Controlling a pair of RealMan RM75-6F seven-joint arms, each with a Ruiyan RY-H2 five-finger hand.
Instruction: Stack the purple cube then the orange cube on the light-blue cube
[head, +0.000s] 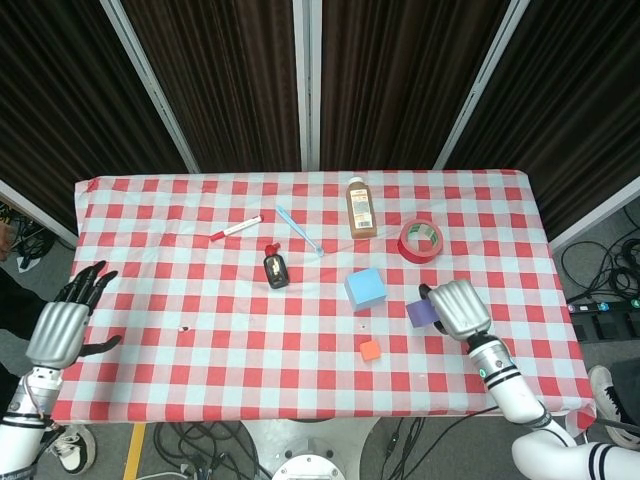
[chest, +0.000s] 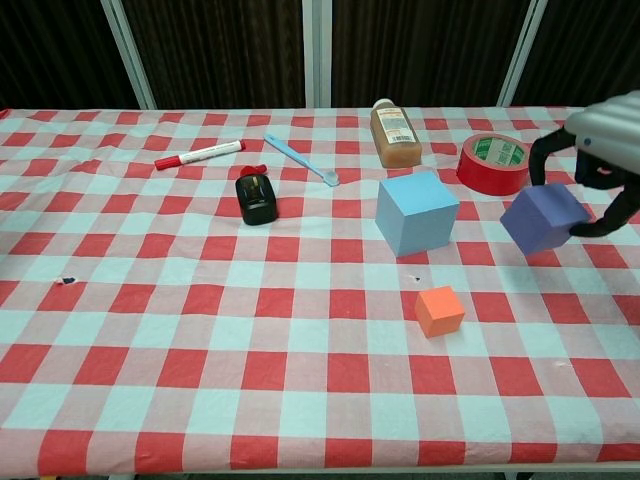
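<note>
My right hand (chest: 598, 150) (head: 456, 308) grips the purple cube (chest: 543, 217) (head: 420, 313) and holds it lifted off the cloth, to the right of the light-blue cube (chest: 416, 212) (head: 365, 288). The light-blue cube stands on the checked tablecloth near the middle. In front of it, slightly right, sits the small orange cube (chest: 440, 311) (head: 370, 350). My left hand (head: 62, 322) hangs open at the table's left edge, far from all cubes; the chest view does not show it.
A red tape roll (chest: 493, 163) lies behind the purple cube. A brown bottle (chest: 394, 133), a blue spoon (chest: 301, 160), a red marker (chest: 199, 154) and a small black bottle (chest: 257, 198) lie across the back and middle of the table (chest: 200, 340).
</note>
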